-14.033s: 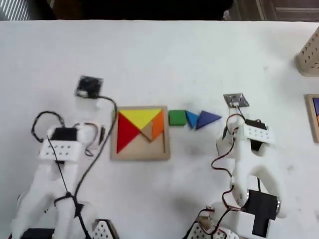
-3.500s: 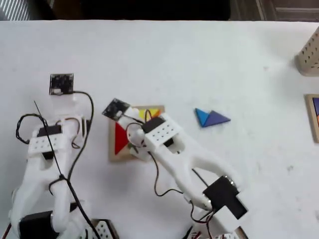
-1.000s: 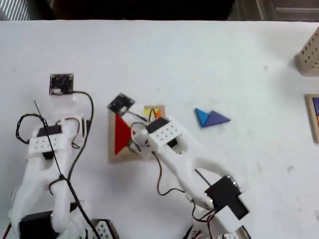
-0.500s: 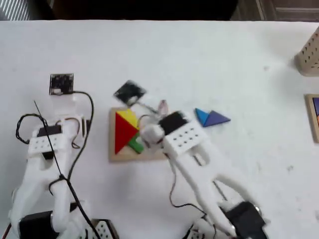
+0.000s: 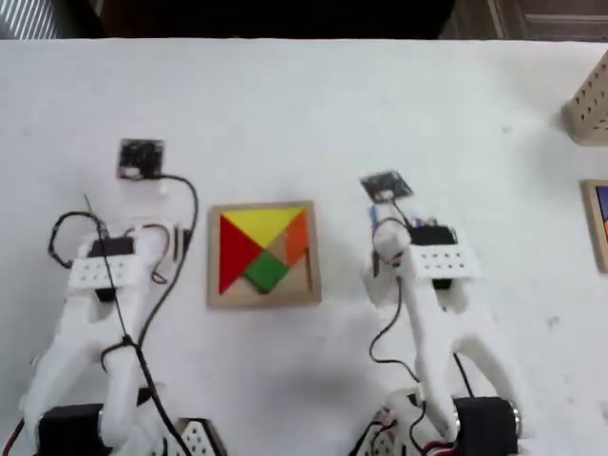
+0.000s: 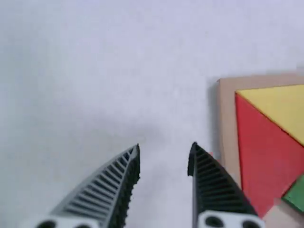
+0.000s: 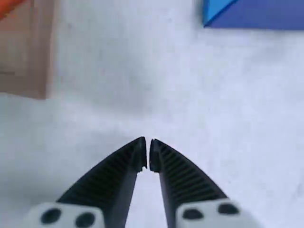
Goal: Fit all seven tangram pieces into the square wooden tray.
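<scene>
- On the white table (image 5: 313, 104), roughly midway between the two arms, lies the square wooden tray (image 5: 264, 300).
- Four pieces sit inside it: a yellow triangle (image 5: 261, 225) along the far edge, a red triangle (image 5: 236, 256) down the left side, an orange piece (image 5: 298, 239) on the right, and a green square (image 5: 266, 273) set corner-up below the middle.
- Bare wood shows at the tray's near corners on either side of the green square.
- Left of the tray stands the left arm (image 5: 100, 285). Its left gripper (image 6: 164, 152) hangs over bare table just beside the tray's outer edge, with a clear gap between its jaws and nothing held.
- Right of the tray stands the right arm (image 5: 432, 285). Its right gripper (image 7: 146, 145) is over bare table with the jaw tips brought together and nothing between them.
- Ahead of that gripper, on the table outside the tray, lie a light blue triangle (image 7: 216, 9) and a darker blue piece (image 7: 266, 14), touching each other.
- At the far right edge of the table stand a pale pegboard block (image 5: 589, 104) and part of another wooden tray (image 5: 598, 223).
</scene>
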